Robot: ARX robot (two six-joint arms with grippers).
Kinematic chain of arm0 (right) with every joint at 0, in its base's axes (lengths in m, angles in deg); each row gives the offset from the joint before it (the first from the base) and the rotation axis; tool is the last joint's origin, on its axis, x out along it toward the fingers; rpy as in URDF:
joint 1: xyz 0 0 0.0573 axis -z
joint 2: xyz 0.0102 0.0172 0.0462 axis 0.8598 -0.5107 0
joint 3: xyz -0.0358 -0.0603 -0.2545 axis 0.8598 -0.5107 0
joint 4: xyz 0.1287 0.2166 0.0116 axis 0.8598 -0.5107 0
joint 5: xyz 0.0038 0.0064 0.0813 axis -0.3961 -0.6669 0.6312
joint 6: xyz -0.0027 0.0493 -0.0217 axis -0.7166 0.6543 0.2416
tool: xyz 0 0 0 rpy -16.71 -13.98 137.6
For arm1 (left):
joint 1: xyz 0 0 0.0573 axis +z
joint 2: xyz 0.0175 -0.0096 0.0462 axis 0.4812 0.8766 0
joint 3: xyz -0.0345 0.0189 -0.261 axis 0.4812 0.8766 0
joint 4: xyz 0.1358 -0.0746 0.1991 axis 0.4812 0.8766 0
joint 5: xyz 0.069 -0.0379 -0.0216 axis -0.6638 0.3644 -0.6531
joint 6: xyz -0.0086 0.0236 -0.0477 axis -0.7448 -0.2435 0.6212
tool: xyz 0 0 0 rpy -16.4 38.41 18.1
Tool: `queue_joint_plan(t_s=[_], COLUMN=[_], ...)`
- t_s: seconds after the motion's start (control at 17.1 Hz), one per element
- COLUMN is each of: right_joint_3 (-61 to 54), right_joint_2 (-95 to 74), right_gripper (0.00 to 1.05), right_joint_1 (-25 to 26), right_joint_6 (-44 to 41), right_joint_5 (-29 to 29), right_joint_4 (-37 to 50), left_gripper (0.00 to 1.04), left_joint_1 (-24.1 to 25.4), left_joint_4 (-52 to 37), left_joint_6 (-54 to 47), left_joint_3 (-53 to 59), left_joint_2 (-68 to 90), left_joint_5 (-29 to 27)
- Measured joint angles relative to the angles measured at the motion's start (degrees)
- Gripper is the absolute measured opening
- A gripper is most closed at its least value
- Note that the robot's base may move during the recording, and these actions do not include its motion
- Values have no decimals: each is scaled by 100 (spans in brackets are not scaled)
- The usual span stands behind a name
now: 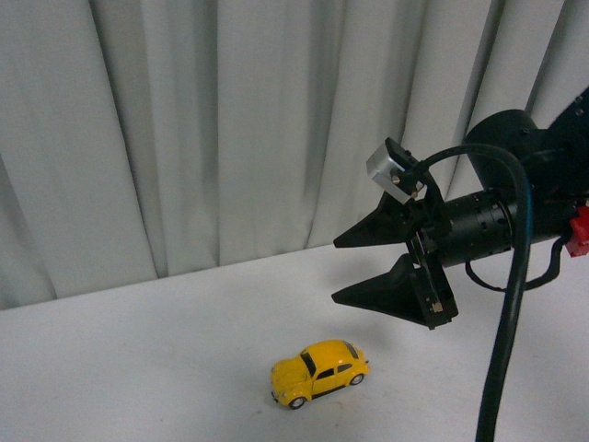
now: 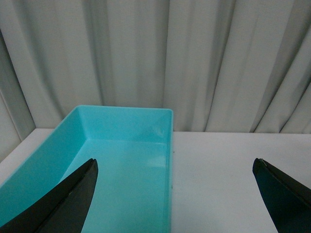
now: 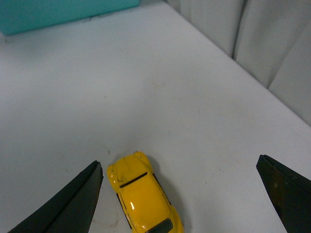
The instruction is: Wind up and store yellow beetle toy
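The yellow beetle toy (image 1: 319, 372) stands on its wheels on the white table near the front edge. In the right wrist view the yellow beetle toy (image 3: 142, 195) lies between the spread fingers, closer to one of them. My right gripper (image 1: 333, 271) hangs open above and to the right of the car, well clear of it, pointing left. In its own view the right gripper (image 3: 179, 167) holds nothing. My left gripper (image 2: 175, 162) is open and empty, hovering over the rim of a turquoise bin (image 2: 171, 145). The left arm is out of the front view.
The turquoise bin is empty and stands on the white table (image 2: 228, 174) against grey curtains (image 1: 230, 120). An edge of the turquoise bin (image 3: 58, 12) shows far beyond the car in the right wrist view. A black cable (image 1: 511, 304) hangs from the right arm.
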Motion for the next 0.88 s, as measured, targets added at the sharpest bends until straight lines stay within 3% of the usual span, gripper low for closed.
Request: queue_joint_plan(t_s=[0.12, 0.41, 0.64, 0.88], right_joint_3=[514, 1064, 1429, 1703], right_joint_2=[-363, -988, -1381, -1541], right_gripper=[98, 98, 98, 98], right_joint_1=[-105, -435, -588, -667], right_joint_6=[-1419, -3156, -3880, -4022], right_joint_5=[-286, -1069, -1519, -1779], right_joint_4=[-1167, -2433, -2715, -2962], left_gripper=[98, 98, 98, 98], left_joint_1=[0, 0, 0, 0], left_joint_4=[0, 0, -2, 2], left_joint_6=[0, 0, 0, 0], left_joint_3=[0, 0, 0, 0], left_joint_2=[0, 0, 0, 0], left_joint_5=[0, 0, -2, 2])
